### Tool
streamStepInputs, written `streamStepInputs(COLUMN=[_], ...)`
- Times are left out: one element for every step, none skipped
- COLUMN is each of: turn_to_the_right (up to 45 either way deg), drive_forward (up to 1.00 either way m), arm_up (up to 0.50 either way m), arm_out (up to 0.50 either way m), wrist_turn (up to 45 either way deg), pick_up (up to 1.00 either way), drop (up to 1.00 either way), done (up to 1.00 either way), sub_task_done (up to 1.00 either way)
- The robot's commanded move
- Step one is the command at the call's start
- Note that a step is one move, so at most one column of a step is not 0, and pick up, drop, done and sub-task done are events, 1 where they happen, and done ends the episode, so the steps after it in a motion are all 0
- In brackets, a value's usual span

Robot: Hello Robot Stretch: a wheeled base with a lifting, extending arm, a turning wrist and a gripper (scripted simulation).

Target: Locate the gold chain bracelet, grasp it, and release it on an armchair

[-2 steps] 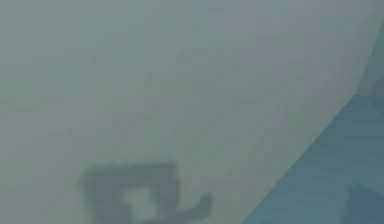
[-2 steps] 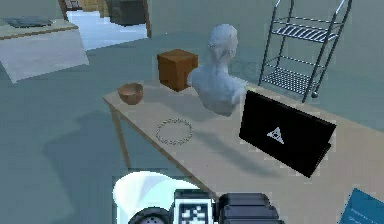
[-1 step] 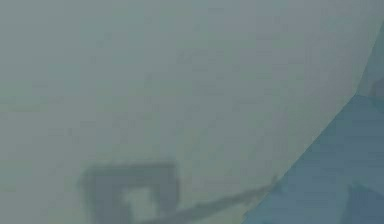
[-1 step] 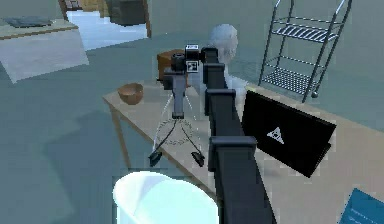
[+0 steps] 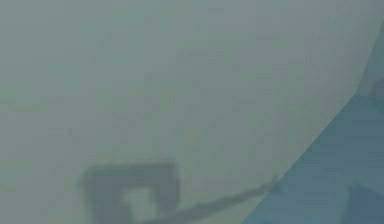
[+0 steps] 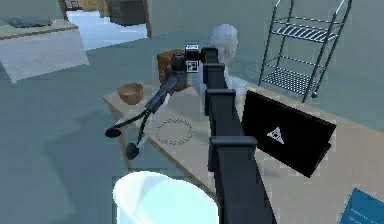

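Step in hand, as judged: the approach to grasp, with the release on an armchair not yet done. A thin loop [image 6: 161,130] lies flat on the worktop [image 6: 125,104], between a brown bowl [image 6: 130,92] and a black screen [image 6: 289,131]; its shape fits a chain bracelet, though its gold colour cannot be confirmed. The arm [image 6: 232,150] extends out over the worktop, past the loop's right side in the arm side view. At its far end the gripper [image 6: 124,140] is turned back and angled downward, its fingertips near the worktop's near edge, just beside the loop. The gripper is open and holds nothing. The next move likely calls for aligning the fingers over the loop and lowering onto its thin, flat band.
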Motion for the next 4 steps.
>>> streamStepInputs(turn_to_the_right=[0.0, 0.0, 0.0, 0.0], drive_forward=[0.0, 0.0, 0.0, 0.0], arm_up=[0.0, 0.0, 0.0, -0.3], arm_out=[0.0, 0.0, 0.0, 0.0], wrist_turn=[45.0, 45.0, 30.0, 0.0], pick_up=[0.0, 0.0, 0.0, 0.0], drop=[0.0, 0.0, 0.0, 0.0], done=[0.0, 0.0, 0.0, 0.0], sub_task_done=[0.0, 0.0, 0.0, 0.0])
